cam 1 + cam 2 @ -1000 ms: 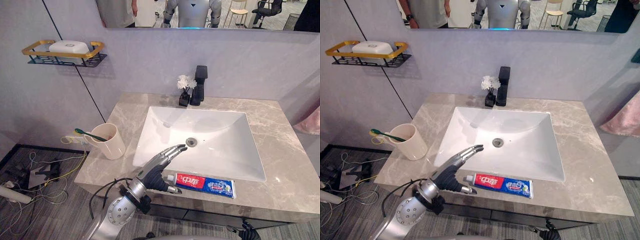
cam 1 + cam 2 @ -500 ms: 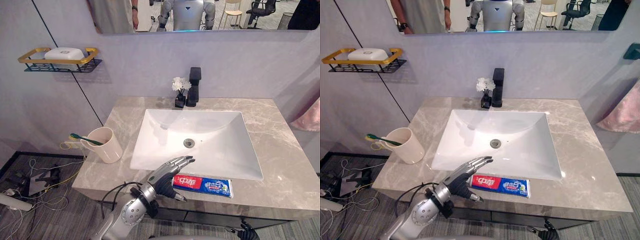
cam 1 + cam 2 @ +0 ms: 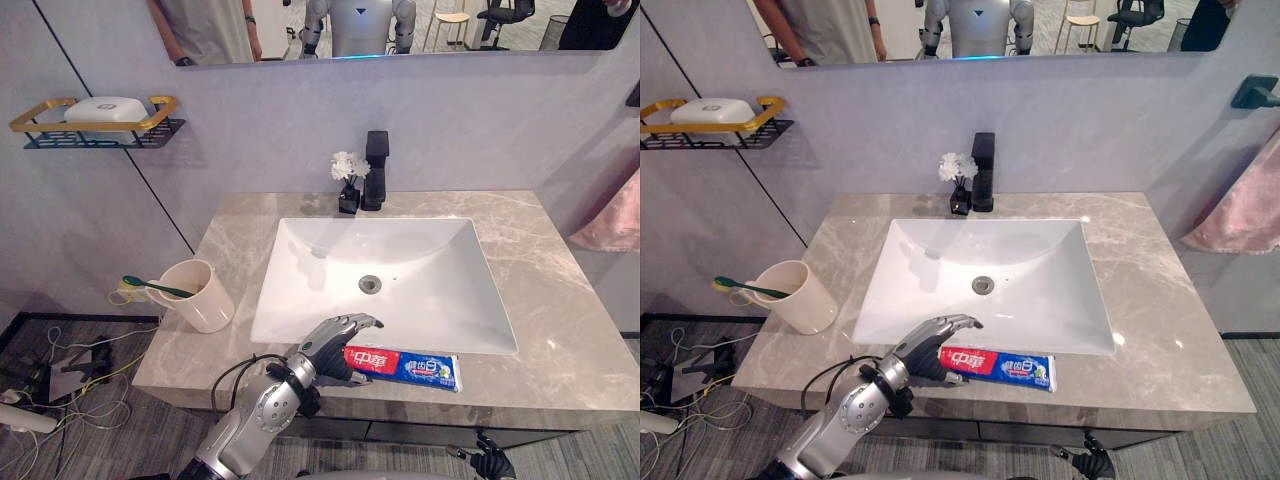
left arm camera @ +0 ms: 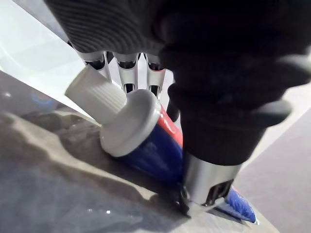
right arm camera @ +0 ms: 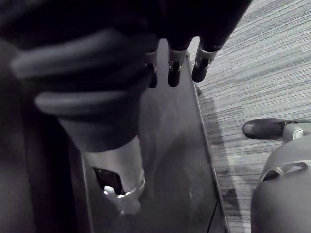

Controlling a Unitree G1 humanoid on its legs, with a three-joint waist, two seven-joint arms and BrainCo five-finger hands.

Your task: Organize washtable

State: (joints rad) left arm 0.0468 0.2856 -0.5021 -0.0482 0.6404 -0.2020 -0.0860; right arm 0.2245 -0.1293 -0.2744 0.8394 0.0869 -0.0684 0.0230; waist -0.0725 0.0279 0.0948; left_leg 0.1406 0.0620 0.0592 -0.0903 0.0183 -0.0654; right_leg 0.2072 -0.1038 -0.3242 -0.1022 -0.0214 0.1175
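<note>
Where the toothpaste tube (image 3: pixel 412 368) lies flat on the counter (image 3: pixel 560 330) at six o'clock of the sink (image 3: pixel 430 290), the left hand (image 3: pixel 330 350) curls round its cap end, evidently to pick it up. The right hand (image 5: pixel 173 72) hangs low with its fingers slack.

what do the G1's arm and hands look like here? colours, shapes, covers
The left arm is built of rounded silver-grey metal shells and turns dark at the wrist. The left hand has a dark ribbed cover over its palm and thumb base and slim, segmented silver fingers with dark tips. The right hand has the same ribbed cover, a silver thumb segment and dark-tipped fingers. No markings are legible.
</note>
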